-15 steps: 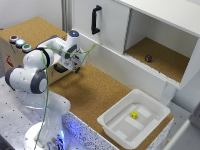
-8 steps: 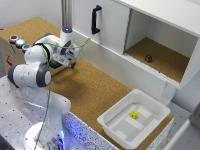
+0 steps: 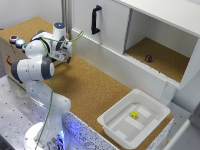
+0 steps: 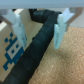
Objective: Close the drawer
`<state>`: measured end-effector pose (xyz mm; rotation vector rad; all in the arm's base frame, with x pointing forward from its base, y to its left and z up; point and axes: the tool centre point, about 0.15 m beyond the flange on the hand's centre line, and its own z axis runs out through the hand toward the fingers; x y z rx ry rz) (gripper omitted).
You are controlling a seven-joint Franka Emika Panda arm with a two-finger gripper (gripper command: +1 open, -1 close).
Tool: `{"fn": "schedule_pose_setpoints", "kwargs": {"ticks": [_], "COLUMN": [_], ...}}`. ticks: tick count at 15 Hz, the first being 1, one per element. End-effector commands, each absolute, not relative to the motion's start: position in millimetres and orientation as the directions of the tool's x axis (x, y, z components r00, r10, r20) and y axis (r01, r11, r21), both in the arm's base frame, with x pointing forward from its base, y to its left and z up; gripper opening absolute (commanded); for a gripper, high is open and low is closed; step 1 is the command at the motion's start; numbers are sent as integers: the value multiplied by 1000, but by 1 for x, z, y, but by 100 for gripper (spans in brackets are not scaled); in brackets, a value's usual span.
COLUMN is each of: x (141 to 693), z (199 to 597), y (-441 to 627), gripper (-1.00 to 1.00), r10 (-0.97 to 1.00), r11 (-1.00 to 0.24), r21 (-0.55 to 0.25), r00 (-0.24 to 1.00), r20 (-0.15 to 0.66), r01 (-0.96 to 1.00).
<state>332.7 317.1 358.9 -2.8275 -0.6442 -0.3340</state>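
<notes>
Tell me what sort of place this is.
Most likely a robotics lab test bench, not a real kitchen: a robot arm bolted to a perforated metal table, a cork-topped work surface with a mock white cabinet, and a white plastic tub holding one small yellow block.

You had one robot arm (image 3: 37,67), one white tub (image 3: 132,120) with one yellow cube (image 3: 134,114), one white cabinet (image 3: 150,40) with one black door handle (image 3: 95,19), one dark ball (image 3: 148,58), and three visible round buttons (image 3: 16,40).

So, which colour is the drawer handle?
Black; the handle shows best in the exterior view, on the white cabinet door.
</notes>
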Motion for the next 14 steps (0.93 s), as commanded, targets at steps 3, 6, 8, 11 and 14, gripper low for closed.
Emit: {"fn": "schedule_pose_setpoints", "kwargs": {"ticks": [3,6,8,11,14], "x": [321,329,337,357,361], "z": [440,446,446,446,445], "y": [236,198,151,82,75], "gripper": [100,100,100,100,100], "r10": [309,223,136,90,91], "r11": [-926,-961,-986,-994,-993], "r21": [-118,-92,-58,-47,-55], "r00": [900,926,953,972,974], "r20": [307,304,270,219,207], "r01": [358,261,157,103,104]}}
